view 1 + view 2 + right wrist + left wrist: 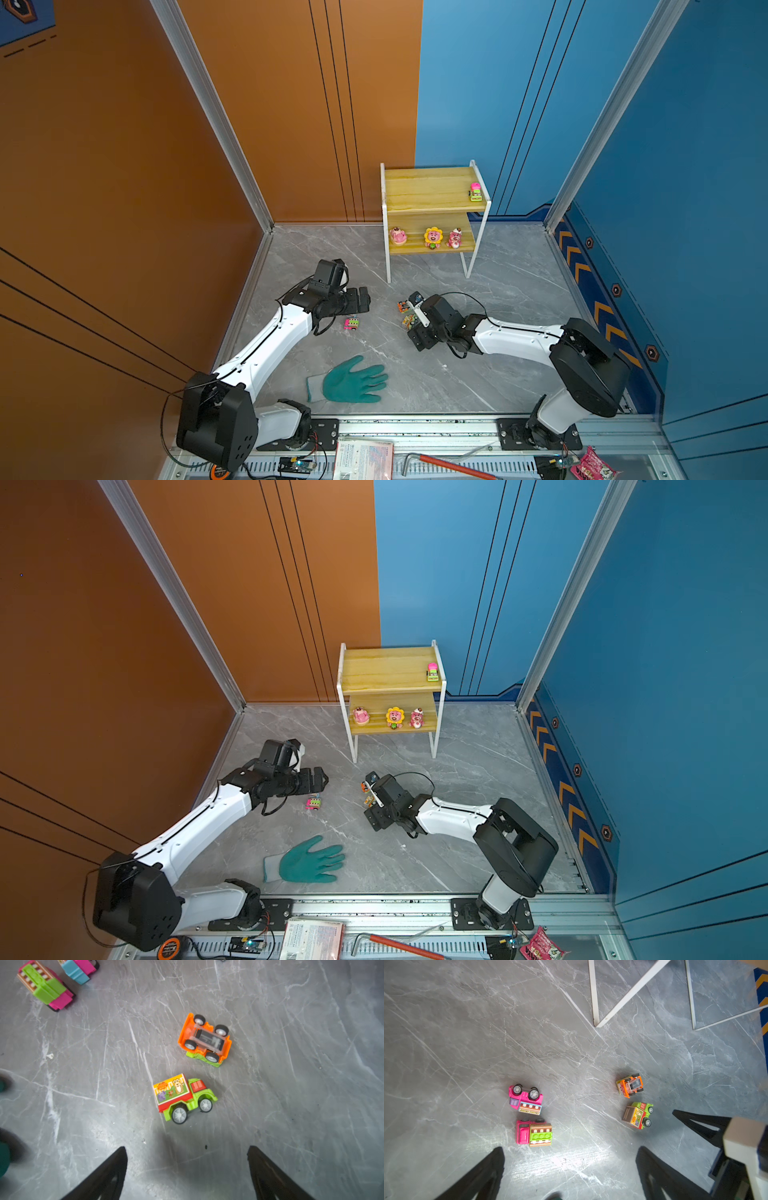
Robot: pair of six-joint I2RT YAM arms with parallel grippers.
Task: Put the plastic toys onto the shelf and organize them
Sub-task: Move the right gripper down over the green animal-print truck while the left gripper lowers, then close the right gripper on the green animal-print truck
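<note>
Down on the grey marble tabletop (pixel 415 386), four toy cars not yet shelved. At twelve o'clock, the shelf (pixel 432 195): on its top board, out at the three o'clock end, a pink-and-green car (pixel 475 192), long axis running twelve to six, pink end at twelve. Along the lower board, upright and facing six, a pink bear (pixel 398 236), a sunflower bear (pixel 433 237) and a second pink bear (pixel 455 238), spaced apart. Now the left gripper (pixel 570 1150), spread wide with nothing between the fingers, hovering above a pink pair. First a pink-and-green truck (pixel 533 1132), upright on its wheels, long axis nine to three in both top views, pink cab at nine. Just beside it and parallel, a pink truck (pixel 526 1099) tipped on its side, wheel hubs up, hidden under the gripper in both top views. Over at three o'clock from that pair, well apart, the right gripper (pixel 187 1147), likewise wide open and empty. Below it a green truck (pixel 182 1098), seemingly on its side, animal picture up, cab end toward the orange car (pixel 204 1040). Orange car flat on its roof, wheels up, at eleven o'clock from the green truck, near but not touching. At six o'clock from the pink-and-green truck, a teal work glove (pixel 349 380) lying flat, fingers toward three.
</note>
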